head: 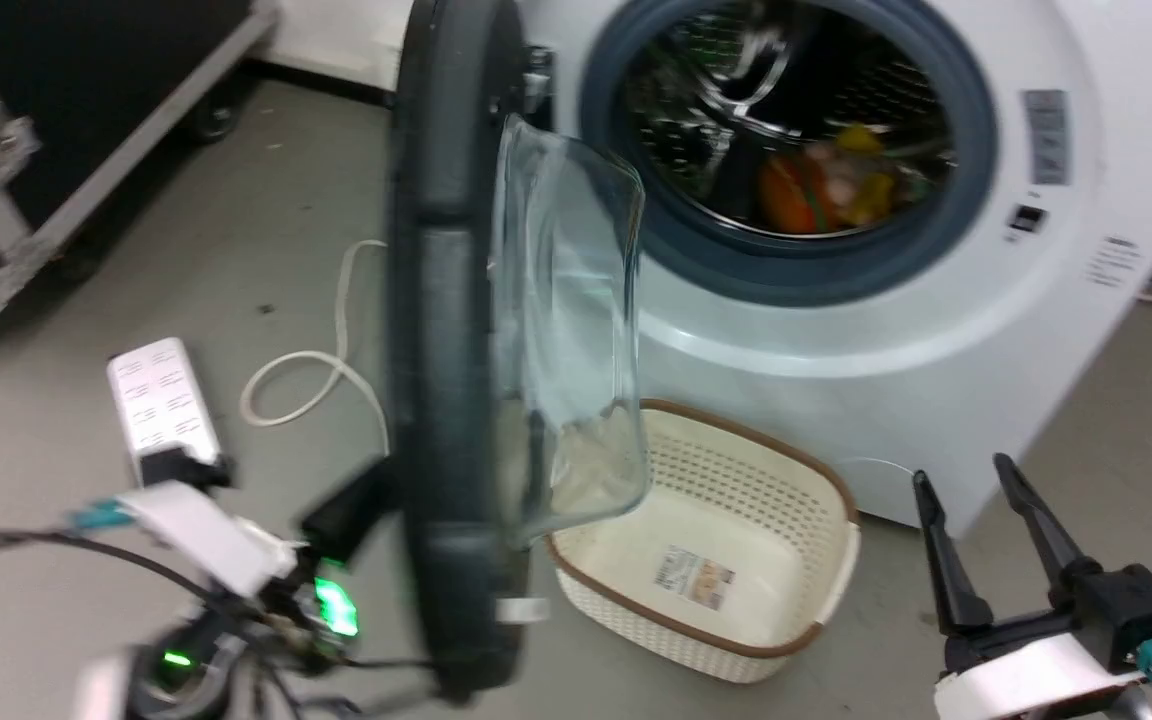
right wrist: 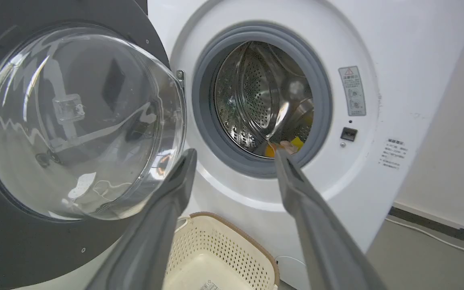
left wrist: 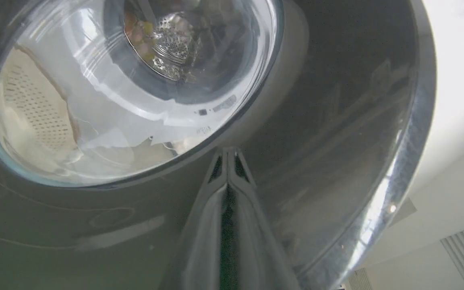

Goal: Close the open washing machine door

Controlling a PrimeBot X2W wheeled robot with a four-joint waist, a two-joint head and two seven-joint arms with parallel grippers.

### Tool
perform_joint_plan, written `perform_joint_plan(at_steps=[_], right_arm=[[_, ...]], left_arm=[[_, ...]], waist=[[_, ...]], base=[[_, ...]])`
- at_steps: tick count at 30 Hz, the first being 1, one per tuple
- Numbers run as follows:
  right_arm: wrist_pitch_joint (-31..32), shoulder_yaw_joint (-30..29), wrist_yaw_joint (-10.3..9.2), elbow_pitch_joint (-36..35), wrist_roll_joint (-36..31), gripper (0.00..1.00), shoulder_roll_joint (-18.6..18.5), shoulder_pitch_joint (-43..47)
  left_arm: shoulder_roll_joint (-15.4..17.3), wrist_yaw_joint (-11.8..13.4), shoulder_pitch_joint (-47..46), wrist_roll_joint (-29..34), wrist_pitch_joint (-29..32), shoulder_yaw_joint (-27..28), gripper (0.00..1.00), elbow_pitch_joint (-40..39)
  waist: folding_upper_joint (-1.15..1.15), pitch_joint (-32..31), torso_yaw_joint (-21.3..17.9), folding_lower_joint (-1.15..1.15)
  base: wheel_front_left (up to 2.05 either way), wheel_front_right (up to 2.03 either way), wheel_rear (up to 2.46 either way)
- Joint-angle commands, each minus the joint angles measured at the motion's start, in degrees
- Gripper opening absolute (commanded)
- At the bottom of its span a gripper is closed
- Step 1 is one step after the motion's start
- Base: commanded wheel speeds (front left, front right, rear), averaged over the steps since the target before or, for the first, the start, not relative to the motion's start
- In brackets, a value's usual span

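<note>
We see washing machine door (head: 451,350) standing open, edge-on, left of washing machine (head: 836,330) porthole. Our left claw (left wrist: 228,155) clenched, empty, tips against door's black outer face beside glass. Right claw (head: 961,470) released, well right of door, beyond basket (head: 736,480)

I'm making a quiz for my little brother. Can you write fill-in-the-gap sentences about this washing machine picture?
1. The washing machine door stands ____.
2. The cream basket sits on the ____ in front of the washing machine.
3. The left jaws are ____, while the right jaws stand apart.
4. The things in the steel drum are orange and ____.

Missing words: open; floor; shut; yellow.
</note>
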Motion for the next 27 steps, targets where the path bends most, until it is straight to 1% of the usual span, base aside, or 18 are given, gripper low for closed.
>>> perform_joint_plan(at_steps=[1,3,7,13,17,21,24,27], right_arm=[[-0.25,-0.68,0.03,0.33,0.29,1.0,0.12,0.81],[-0.25,-1.19,0.03,0.72,0.0,1.0,0.12,0.85],[-0.25,-1.96,0.03,0.82,-0.38,1.0,0.12,0.45],[-0.25,-2.41,0.03,1.05,-0.43,1.0,0.12,-0.89],[-0.25,-2.4,0.03,1.23,-0.28,1.0,0.12,-1.74],[-0.25,-2.27,0.03,1.23,0.31,1.0,0.12,-2.47],[-0.25,-2.15,0.03,1.2,0.81,1.0,0.12,-2.85],[-0.25,-1.91,0.03,1.15,1.36,1.0,0.12,-3.13]], left_arm=[[-0.75,-0.72,1.29,-2.15,-1.69,-3.24,0.0,-0.49],[-0.76,-1.46,2.38,-5.96,-5.84,-7.47,0.0,-0.86],[-0.76,-3.07,2.76,-10.15,-13.01,-14.48,0.0,-0.76],[-0.77,-4.91,-1.23,-14.55,-22.08,-21.65,0.0,1.75],[-0.77,-5.86,-5.65,-17.1,-27.65,-24.4,0.0,4.49],[-0.77,-6.52,-10.93,-19.69,-32.3,-25.8,0.0,7.65],[-0.77,-6.83,-15.31,-22.01,-35.16,-26.18,0.0,10.6],[-0.77,-7.09,-19.57,-23.41,-37.73,-26.25,0.0,13.9]], waist=[[0.0,0.37,-2.53,0.01],[0.0,0.93,-4.46,0.01],[0.0,2.66,-8.76,0.01],[0.0,5.93,-15.88,0.01],[0.0,7.97,-20.6,0.01],[0.0,10.01,-24.82,0.01],[0.0,11.47,-27.04,0.01],[0.0,12.38,-28.47,0.01]], base=[[0.0,0.0,0.0],[0.0,0.0,0.0],[0.0,0.0,0.0],[0.0,0.0,0.0],[0.0,0.0,0.0],[0.0,0.0,0.0],[0.0,0.0,0.0],[0.0,0.0,0.0]])
